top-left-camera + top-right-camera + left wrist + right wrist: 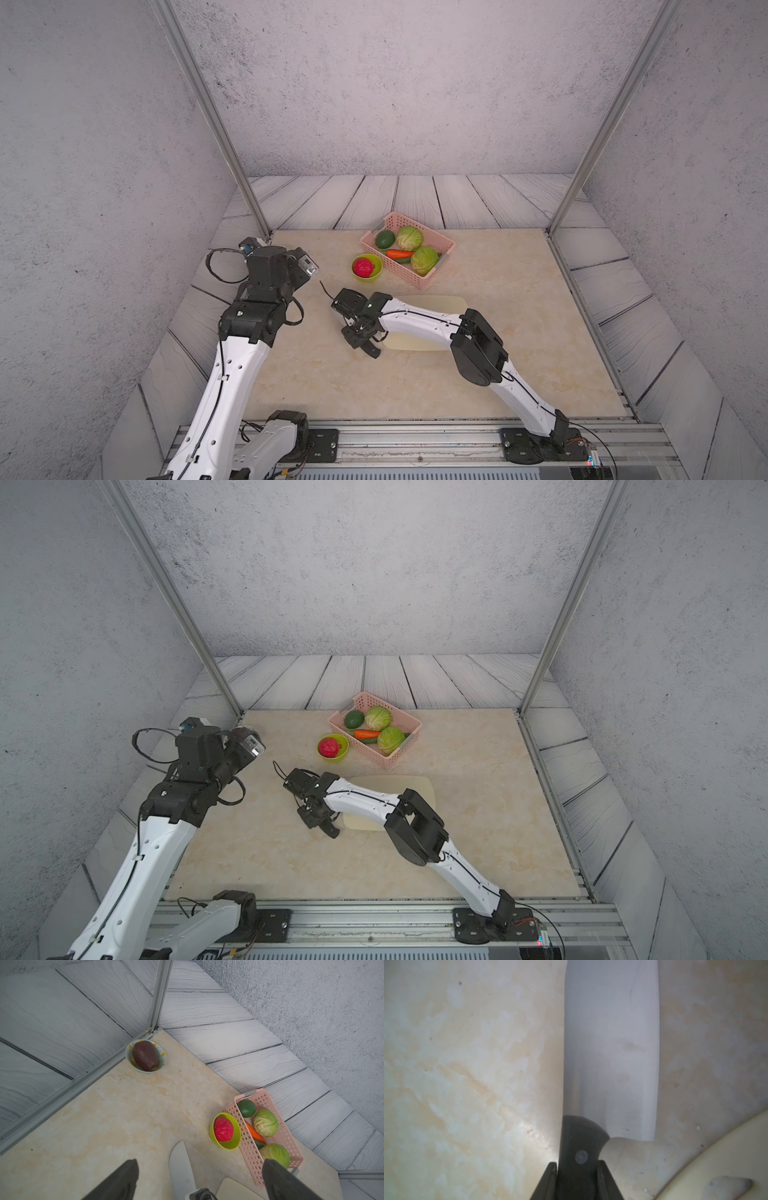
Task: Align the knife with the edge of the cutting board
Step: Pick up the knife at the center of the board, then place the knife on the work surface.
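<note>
My right gripper [577, 1164] is shut on the knife's black riveted handle [579, 1142], just behind the blade. The broad grey blade [610, 1053] reaches away from it, low over the marbled table. In both top views the gripper [360, 332] [316, 812] sits at the left short side of the cream cutting board [436, 302] [399, 783], and the handle's end [372, 352] sticks out near the board's near-left corner. A rounded board corner [716, 1157] lies beside the handle. My left gripper [200, 1161] is open and empty, above the blade tip [180, 1165].
A green bowl [376, 259] [234, 1145] holding a red fruit stands beyond the knife. Beside it is a pink basket [409, 276] [247, 1147] of vegetables. A patterned bowl [128, 1051] with a dark purple vegetable sits in the far-left table corner. My right arm [478, 340] crosses over the board.
</note>
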`<act>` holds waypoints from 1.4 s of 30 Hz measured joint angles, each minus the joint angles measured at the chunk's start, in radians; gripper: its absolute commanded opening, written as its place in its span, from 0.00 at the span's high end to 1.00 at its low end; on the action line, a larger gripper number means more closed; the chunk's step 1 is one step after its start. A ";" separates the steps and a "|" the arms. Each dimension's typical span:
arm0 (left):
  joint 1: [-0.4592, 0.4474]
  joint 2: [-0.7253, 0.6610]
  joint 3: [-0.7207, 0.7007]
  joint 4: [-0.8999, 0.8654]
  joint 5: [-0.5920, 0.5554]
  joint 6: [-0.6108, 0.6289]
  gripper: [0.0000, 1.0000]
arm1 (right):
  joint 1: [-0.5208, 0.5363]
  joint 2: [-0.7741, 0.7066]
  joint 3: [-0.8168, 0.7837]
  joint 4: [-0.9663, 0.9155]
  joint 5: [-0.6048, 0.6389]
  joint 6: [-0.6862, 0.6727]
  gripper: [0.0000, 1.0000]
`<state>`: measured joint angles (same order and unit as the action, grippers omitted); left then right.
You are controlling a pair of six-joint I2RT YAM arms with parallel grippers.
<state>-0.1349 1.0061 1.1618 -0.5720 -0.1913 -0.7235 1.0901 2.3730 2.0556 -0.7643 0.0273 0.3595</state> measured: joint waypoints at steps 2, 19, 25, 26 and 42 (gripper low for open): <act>0.000 0.000 0.000 0.000 0.000 0.000 0.02 | 0.001 -0.042 -0.046 0.029 -0.008 0.011 1.00; 0.003 0.000 0.000 0.000 0.000 0.000 0.02 | 0.004 -0.296 -0.381 0.190 -0.003 0.095 1.00; 0.004 0.006 0.000 0.000 0.006 0.006 0.02 | 0.004 -0.395 -0.492 0.192 0.040 0.131 1.00; 0.004 0.010 0.000 0.000 0.010 0.008 0.02 | 0.004 -0.412 -0.511 0.192 0.047 0.138 1.00; -0.008 0.167 0.002 0.016 0.193 0.068 0.02 | -0.007 -0.625 -0.756 0.183 0.177 0.261 1.00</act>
<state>-0.1425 1.1732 1.1637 -0.5560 0.0013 -0.6556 1.0828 1.7481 1.2995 -0.5808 0.2043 0.6201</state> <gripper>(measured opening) 0.984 0.297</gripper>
